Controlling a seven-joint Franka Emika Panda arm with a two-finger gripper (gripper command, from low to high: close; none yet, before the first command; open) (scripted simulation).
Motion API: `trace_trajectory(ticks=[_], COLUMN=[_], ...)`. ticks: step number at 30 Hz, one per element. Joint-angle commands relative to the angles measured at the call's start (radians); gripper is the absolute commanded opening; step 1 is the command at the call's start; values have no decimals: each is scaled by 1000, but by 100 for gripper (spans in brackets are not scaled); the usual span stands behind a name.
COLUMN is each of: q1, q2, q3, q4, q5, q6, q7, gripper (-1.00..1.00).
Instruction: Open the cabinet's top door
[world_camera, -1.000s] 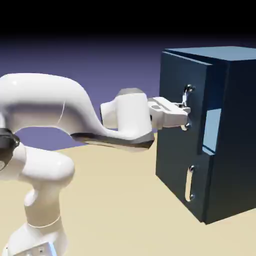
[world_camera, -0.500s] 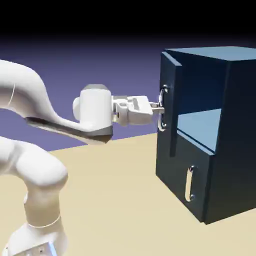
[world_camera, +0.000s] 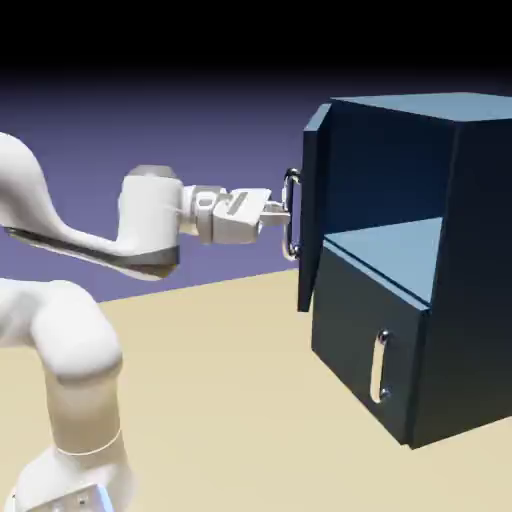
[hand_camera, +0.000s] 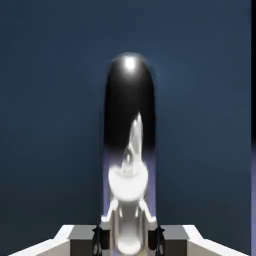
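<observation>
Top door standing wide open, handle pinched

The tabletop (world_camera: 200, 390) is stretching beneath the scene, pale tan. The cabinet (world_camera: 470, 290) is standing upright on the exterior view's right, dark navy, its upper compartment showing a deep blue interior and a lighter blue floor (world_camera: 385, 255). The arm (world_camera: 90, 350) is rising on the exterior view's left and reaching toward the cabinet, white and glossy. The top door (world_camera: 313, 205) is hanging swung out at the cabinet's left edge in the exterior view, nearly edge-on to that camera; in the hand view its flat dark-blue face is filling most of the frame. The lower panel (world_camera: 365, 330) is sitting closed beneath the upper compartment. The end effector (world_camera: 284, 215) is lying roughly level at the top door, its fingertips (hand_camera: 150, 225) closing on both sides of the top handle (world_camera: 290, 240) and pinching it. The top handle, a shiny loop, is running vertically and mirroring bright shapes in the hand view. The lower handle (world_camera: 379, 368), also silver and vertical, is standing out from the lower panel, well apart from the end effector.
</observation>
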Motion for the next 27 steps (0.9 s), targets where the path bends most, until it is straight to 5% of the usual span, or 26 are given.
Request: trace_trajectory(ticks=[1, 14, 27], q1=[9, 59, -265], q2=[-5, 119, 408], q3=[28, 463, 934], q4=[-2, 149, 567], q5=[46, 588, 879], q6=[-28, -502, -987], q7=[-14, -74, -2], gripper=[-100, -100, -100])
